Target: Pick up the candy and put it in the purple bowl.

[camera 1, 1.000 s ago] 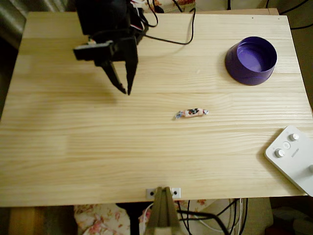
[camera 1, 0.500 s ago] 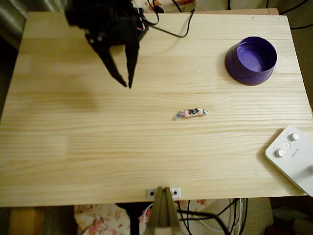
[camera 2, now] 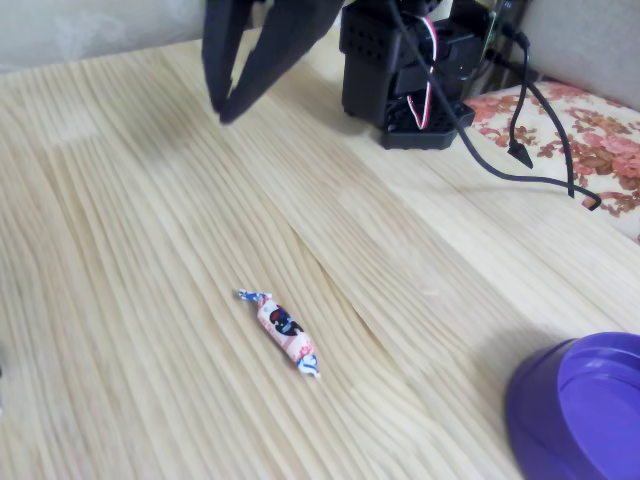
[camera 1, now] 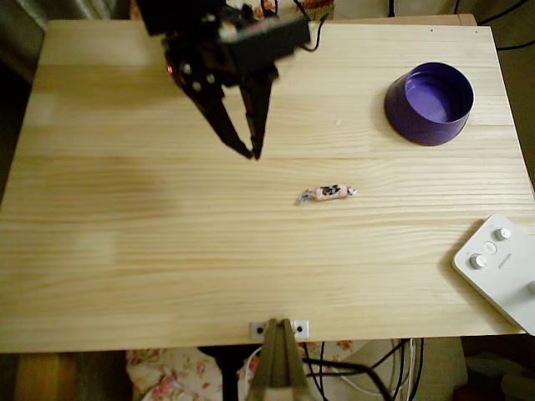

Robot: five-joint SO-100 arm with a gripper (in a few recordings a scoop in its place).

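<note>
While the black gripper [camera 1: 252,154] is hanging over the table [camera 1: 125,251] with its tips almost touching — holding nothing — the candy [camera 1: 327,193] is lying on the wood, well apart from the purple bowl [camera 1: 429,103].

No words or numbers can be read. The candy [camera 2: 281,330] has dark marks on its wrapper, too small to make out. The white box with buttons [camera 1: 500,269] has a tiny grey mark by its buttons, too blurry to read
</note>
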